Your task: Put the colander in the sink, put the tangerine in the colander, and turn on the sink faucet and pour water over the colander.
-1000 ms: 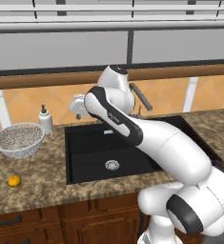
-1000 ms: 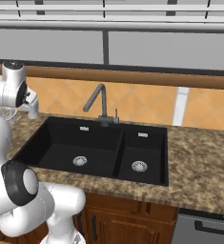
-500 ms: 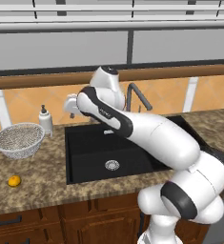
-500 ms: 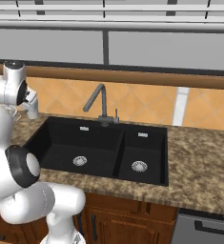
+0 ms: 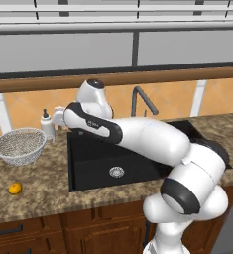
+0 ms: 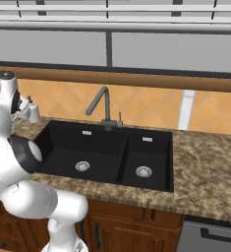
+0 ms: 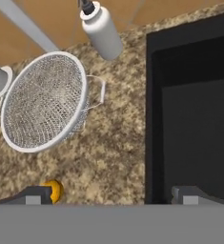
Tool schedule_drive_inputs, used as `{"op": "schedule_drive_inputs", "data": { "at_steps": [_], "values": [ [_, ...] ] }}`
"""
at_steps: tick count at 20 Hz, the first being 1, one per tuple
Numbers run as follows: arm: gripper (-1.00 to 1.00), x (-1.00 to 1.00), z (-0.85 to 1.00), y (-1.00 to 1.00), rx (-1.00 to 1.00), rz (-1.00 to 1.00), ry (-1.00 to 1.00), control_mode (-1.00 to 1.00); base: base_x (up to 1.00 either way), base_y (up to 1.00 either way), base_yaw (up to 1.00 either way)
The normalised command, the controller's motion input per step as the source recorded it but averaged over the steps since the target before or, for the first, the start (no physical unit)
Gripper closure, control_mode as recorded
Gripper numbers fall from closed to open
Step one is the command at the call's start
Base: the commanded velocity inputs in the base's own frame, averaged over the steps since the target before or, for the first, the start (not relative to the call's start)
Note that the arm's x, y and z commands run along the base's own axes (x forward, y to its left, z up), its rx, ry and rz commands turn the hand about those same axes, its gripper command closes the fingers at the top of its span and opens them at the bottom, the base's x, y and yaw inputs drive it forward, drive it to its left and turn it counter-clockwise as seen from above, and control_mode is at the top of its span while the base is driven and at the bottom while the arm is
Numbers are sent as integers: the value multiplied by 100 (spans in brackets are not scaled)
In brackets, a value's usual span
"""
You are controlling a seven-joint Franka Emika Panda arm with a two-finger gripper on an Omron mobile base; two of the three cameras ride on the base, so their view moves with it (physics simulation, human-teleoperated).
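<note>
The colander (image 7: 44, 101) is a round speckled mesh bowl standing on the granite counter left of the sink (image 7: 194, 109); it also sits at the far left as colander (image 5: 19, 145). The small orange tangerine (image 7: 54, 190) lies on the counter in front of it, seen too as tangerine (image 5: 15, 188). My gripper (image 7: 113, 195) hangs open and empty above the counter strip between the colander and the sink's left rim. Both fingertips are well above the tangerine. The black double sink (image 5: 138, 154) and its dark faucet (image 5: 140, 99) are to the right of my hand (image 5: 57, 119).
A white soap bottle (image 5: 47, 125) stands by the back wall between colander and sink, close to my hand; it also appears as soap bottle (image 7: 101, 31) and soap bottle (image 6: 33, 112). The faucet (image 6: 100, 106) rises behind the sink's divider. Granite counter (image 6: 205, 162) runs right of the sink (image 6: 107, 152).
The arm has swung left from over the sink toward the soap bottle and colander. The gripper stays open and empty.
</note>
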Motion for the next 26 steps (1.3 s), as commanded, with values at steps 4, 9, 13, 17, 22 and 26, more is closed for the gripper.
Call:
{"op": "schedule_drive_inputs", "data": {
  "at_steps": [4,9,13,17,22,26],
  "values": [
    [-100,27,-37,56,0,0,0,-100,0,0,0],
    [-100,24,-29,19,0,0,0,-100,0,0,0],
    [-100,30,-24,4,0,0,0,-100,0,0,0],
    [-100,12,-23,6,0,0,3,-100,0,0,0],
    [-100,1,-20,12,0,0,5,-100,0,0,0],
    [-100,5,-16,13,0,0,4,-100,0,0,0]
  ]
}}
